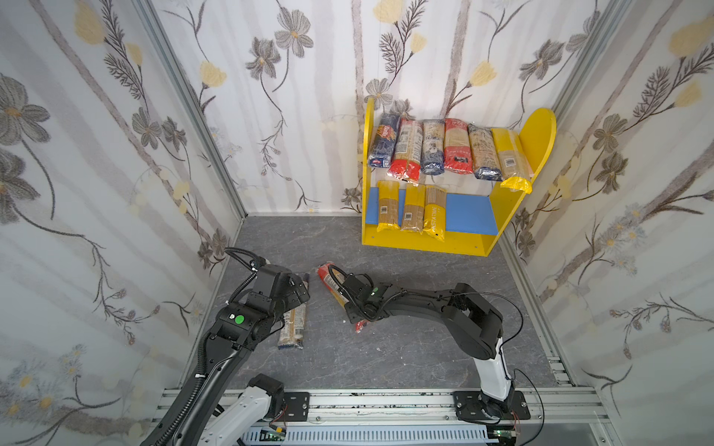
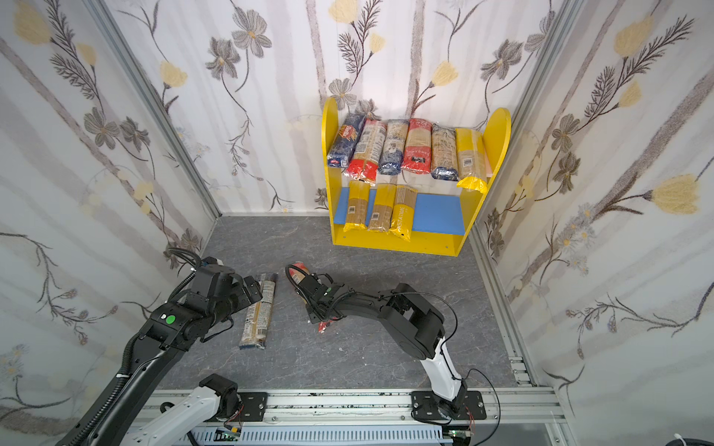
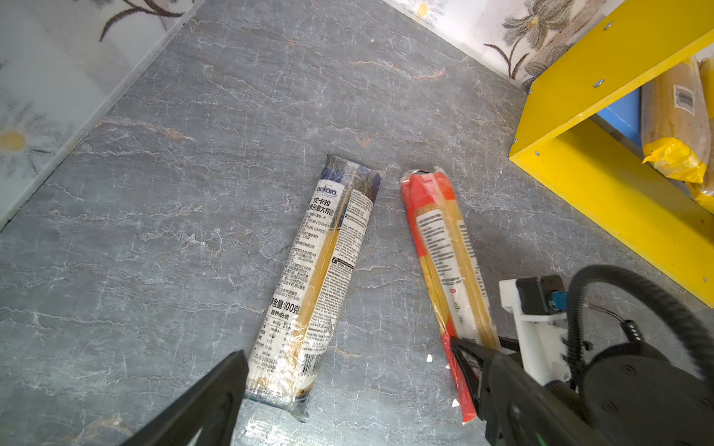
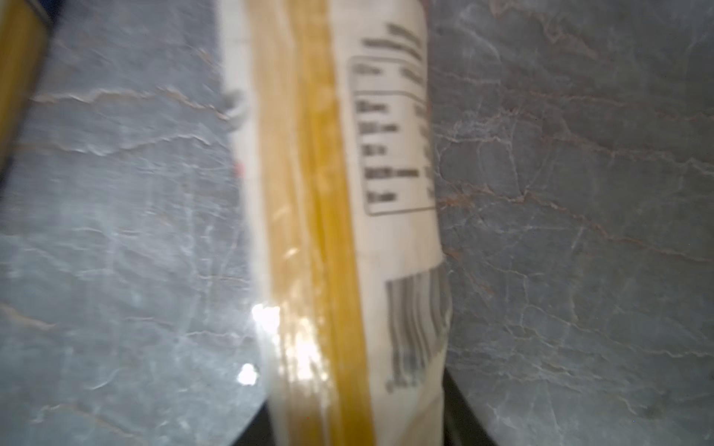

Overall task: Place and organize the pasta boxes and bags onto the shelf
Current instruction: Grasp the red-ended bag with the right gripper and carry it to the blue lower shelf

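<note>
Two pasta packets lie on the grey floor. My right gripper (image 1: 357,309) (image 4: 359,421) is shut on the red-ended packet (image 1: 327,275) (image 2: 298,270) (image 3: 444,239) near its lower end, a finger pressed against each side. The blue-ended packet (image 1: 293,332) (image 2: 258,316) (image 3: 328,251) lies to its left. My left gripper (image 1: 300,289) (image 3: 347,347) hangs open over it, holding nothing. The shelf (image 1: 425,241) (image 2: 398,243) stands at the back right. Several packets fill its upper board. Three yellow packets (image 1: 412,208) lie on the left of the blue lower board (image 1: 469,214).
Flowered walls close in the floor on three sides. An aluminium rail (image 1: 386,403) with both arm bases runs along the front. The shelf's yellow side panel (image 3: 602,69) is close to the red-ended packet in the left wrist view. Small white crumbs (image 3: 429,358) lie on the floor.
</note>
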You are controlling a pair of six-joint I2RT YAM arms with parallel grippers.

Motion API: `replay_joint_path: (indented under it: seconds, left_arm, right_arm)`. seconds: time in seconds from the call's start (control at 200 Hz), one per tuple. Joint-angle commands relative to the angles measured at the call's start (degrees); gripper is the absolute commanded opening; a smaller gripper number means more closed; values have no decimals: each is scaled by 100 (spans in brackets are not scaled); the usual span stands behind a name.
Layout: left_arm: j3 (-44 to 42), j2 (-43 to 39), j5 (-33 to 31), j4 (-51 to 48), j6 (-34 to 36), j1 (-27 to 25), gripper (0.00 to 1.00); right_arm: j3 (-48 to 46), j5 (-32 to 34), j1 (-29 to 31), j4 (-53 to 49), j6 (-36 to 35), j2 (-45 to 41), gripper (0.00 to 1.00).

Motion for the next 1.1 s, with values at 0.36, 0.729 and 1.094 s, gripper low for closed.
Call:
replay_joint_path:
  seconds: [0.36,0.729,1.094]
  left_arm:
    - [499,643,337,489,161,58,100]
    - [793,1172,712,862,-6,57,100]
    - [1322,1784,924,1307,-235,-181,100]
  right_arm:
    - [-1768,-1183,-342,357,302,-2327,6]
    - [-2795,-1484,-1458,327,820,-4913,6]
    - [-2374,-1359,-3664,-73,173,-5552,8]
